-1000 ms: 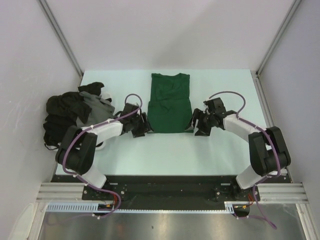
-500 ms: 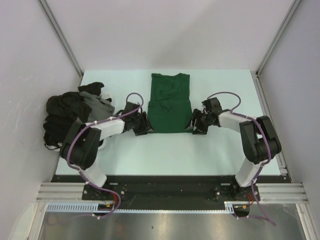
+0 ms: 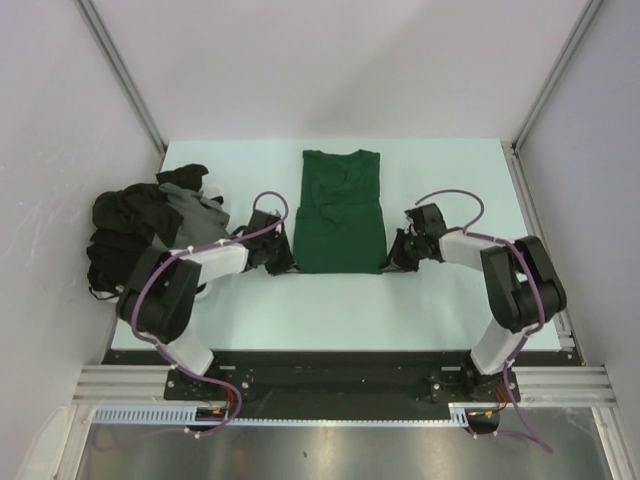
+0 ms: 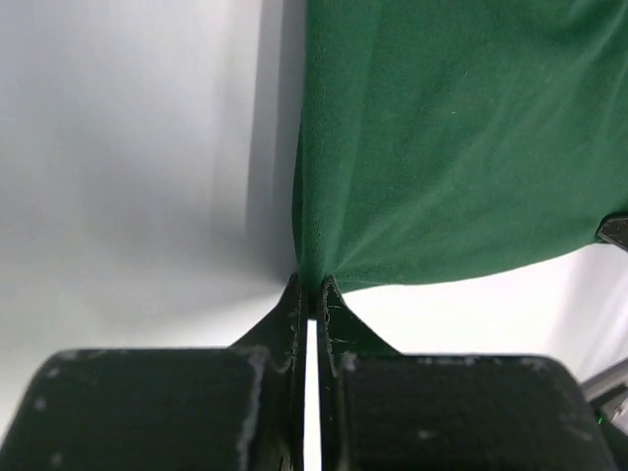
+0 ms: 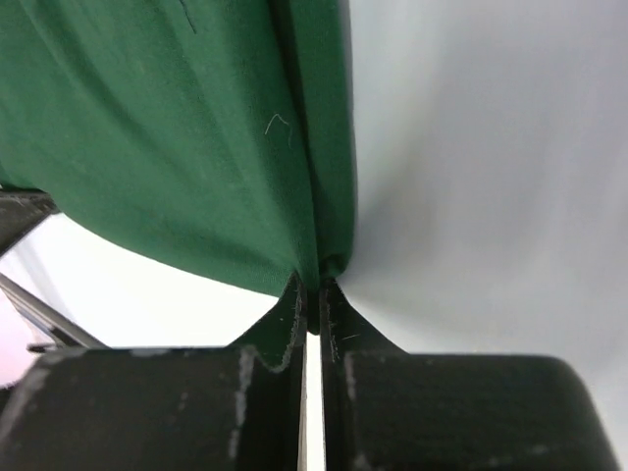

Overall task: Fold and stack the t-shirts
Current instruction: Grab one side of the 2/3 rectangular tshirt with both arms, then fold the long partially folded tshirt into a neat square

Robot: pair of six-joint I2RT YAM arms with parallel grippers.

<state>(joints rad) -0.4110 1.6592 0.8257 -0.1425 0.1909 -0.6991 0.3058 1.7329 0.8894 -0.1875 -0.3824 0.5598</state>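
Setting: pale tabletop point(image 3: 330, 310) seen from above, closed in by plain white walls on the left, far and right sides. Two arms reach in from the near edge.
Far left: pile of black and grey t-shirts point(image 3: 140, 230), crumpled and unfolded, heaped against the left edge of the tabletop, apart from the green one.
Left of centre: left fingers point(image 3: 288, 262) lie low on the tabletop, pointing right, at the near left corner of the green t-shirt point(image 3: 341, 212).
Left grip, close up: left fingers point(image 4: 292, 306) are pressed together with only a thin slit between them, pinching a small peak of green cloth at their tips. The fabric fans out from the pinch.
Centre: green t-shirt lies flat in the middle of the tabletop, folded into a tall narrow rectangle, neck end toward the far wall, hem toward the arms. Soft creases cross its upper half.
Right of centre: right fingers point(image 3: 392, 262) lie low, pointing left, at the near right corner of the shirt.
Right grip, close up: right fingers point(image 5: 291, 309) are likewise squeezed nearly together, clamping a doubled edge of green cloth between the tips.
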